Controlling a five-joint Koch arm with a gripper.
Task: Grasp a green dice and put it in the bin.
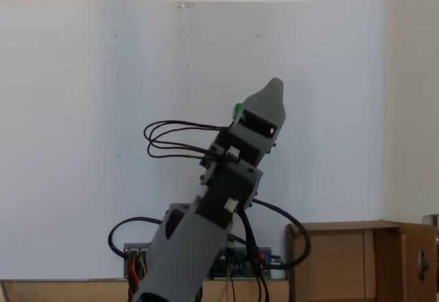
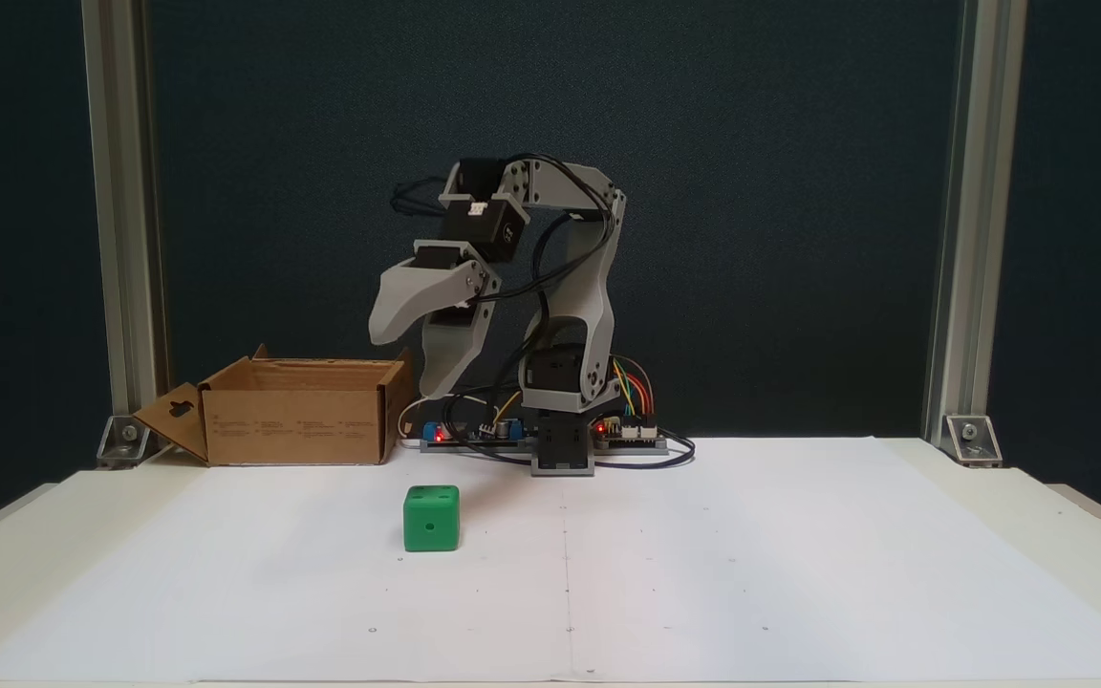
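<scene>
Green dice (image 2: pixel 432 519) sits on paper below the raised, spread-jawed tool (image 2: pixel 410 360).

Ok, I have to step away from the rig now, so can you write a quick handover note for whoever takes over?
Gripper: open, empty, raised above the table, pointing down, between the bin and the arm's base.
Green dice: on the white paper in front of the arm, untouched; in a fixed view just a green sliver past the gripper.
Cardboard bin: left of the arm in a fixed view, open.
Done: nothing yet.
Left: grasp the dice, carry it over, drop it in.
</scene>
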